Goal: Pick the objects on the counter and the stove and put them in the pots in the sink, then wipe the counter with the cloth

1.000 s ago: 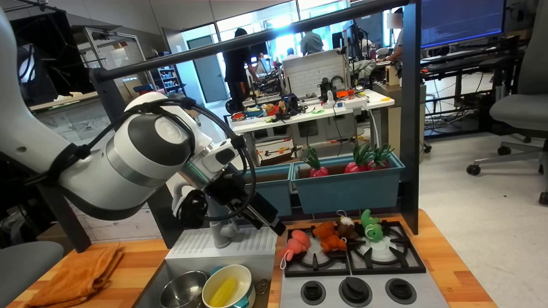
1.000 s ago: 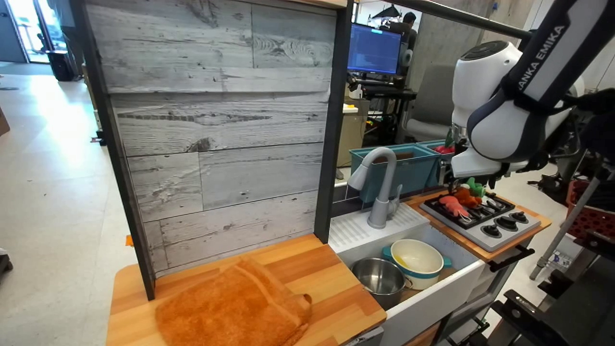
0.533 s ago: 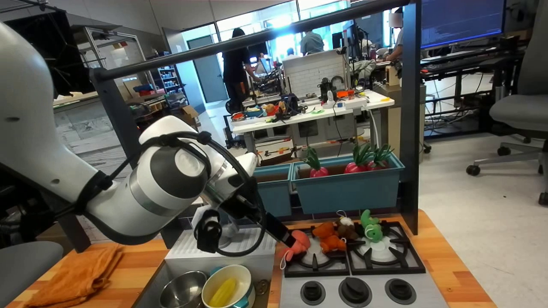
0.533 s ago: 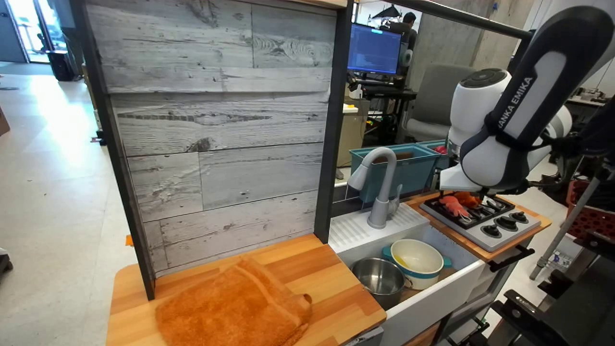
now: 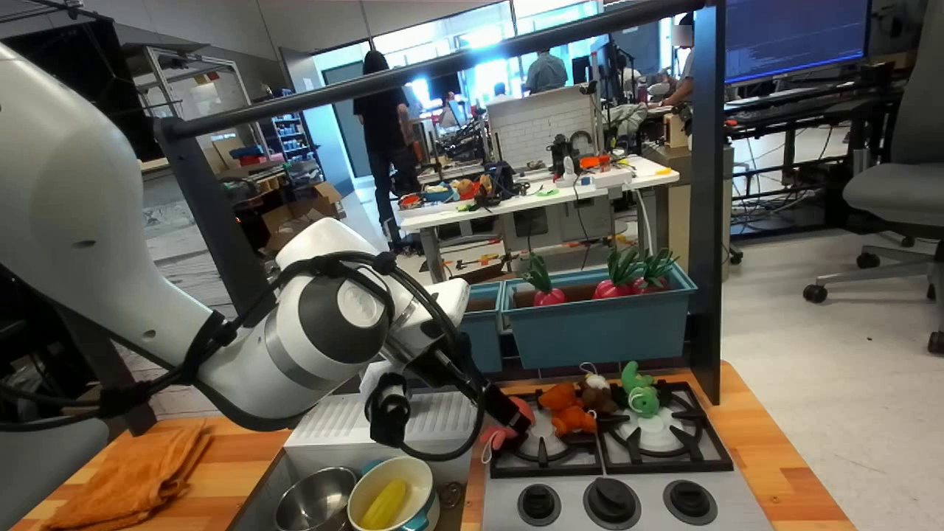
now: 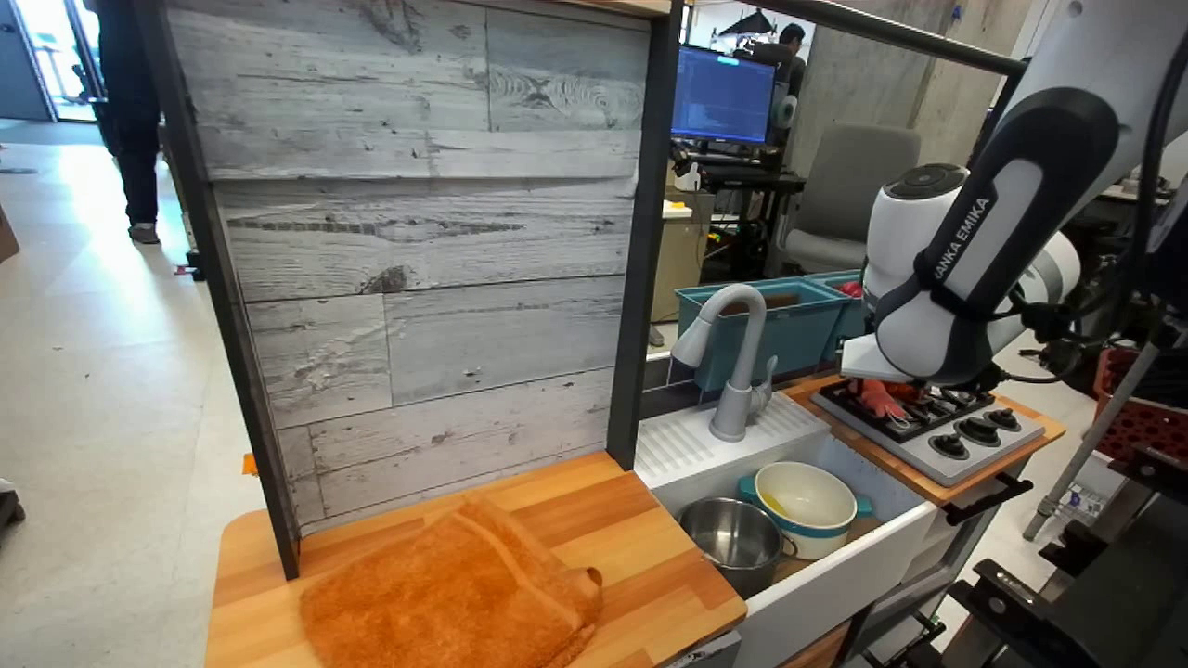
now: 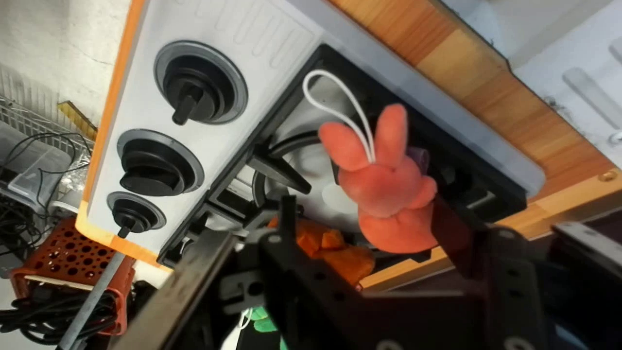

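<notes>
Far bench (image 5: 509, 208): cluttered, well behind the stove (image 5: 575, 487).
Claw (image 7: 363, 206): down at the burner grate (image 7: 279, 171), jaws apart, pink toy (image 7: 386, 194) between them; it seems to lie against one jaw, gap on the opposite side. No grip made.
Pink grab: likely the step in hand. Centre on the body, let both jaws meet it squarely, then squeeze gently; looks soft, should give. Raise straight up before any sideways travel.
White loop (image 7: 371, 156): trails from the toy across the burner grate; could snag at lift.
Orange toy (image 5: 571, 418): near, on the gap side; may be swept in as the jaws close.
Brown-and-white toy (image 5: 596, 394), green toy (image 5: 643, 402): farther along the stove, both left to do.
Faucet (image 6: 740, 390): stands behind the sink (image 6: 840, 580); pass in front of it.
Cream pot (image 6: 817, 496): in the sink beside the steel pot (image 6: 733, 533), yellow toy (image 5: 386, 505) inside; either pot a sensible drop.
Cloth (image 6: 455, 594): lying on the counter (image 6: 654, 547); wiping comes last.
</notes>
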You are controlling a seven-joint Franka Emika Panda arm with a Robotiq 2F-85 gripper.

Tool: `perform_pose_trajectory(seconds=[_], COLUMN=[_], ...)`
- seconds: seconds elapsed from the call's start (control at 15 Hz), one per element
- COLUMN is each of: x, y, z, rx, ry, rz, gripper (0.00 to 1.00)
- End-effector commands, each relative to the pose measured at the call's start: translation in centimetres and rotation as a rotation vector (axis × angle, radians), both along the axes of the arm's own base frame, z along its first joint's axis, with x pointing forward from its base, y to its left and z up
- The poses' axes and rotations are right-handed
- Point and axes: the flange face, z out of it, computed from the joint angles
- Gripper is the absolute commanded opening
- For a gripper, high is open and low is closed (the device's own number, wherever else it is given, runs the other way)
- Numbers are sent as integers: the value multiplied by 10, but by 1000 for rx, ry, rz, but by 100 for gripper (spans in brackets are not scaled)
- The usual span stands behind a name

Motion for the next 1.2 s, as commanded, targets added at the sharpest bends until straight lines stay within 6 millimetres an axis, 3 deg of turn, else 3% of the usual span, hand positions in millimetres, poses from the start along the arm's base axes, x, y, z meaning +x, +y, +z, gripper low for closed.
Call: perform_pose_trajectory(seconds=[0.0,0.27,0.4,0.67,1.0,1.13], x=[12,15,15,10,-16,-26], y=[1,3,5,24,84,108], z=[-9,-12,-9,12,68,81], rx=[2,2,12,83,184,233], ry=[-48,-53,-49,17,67,103], rz=[-7,-8,-5,83,335,415], gripper=[42,12,1,2,1,1])
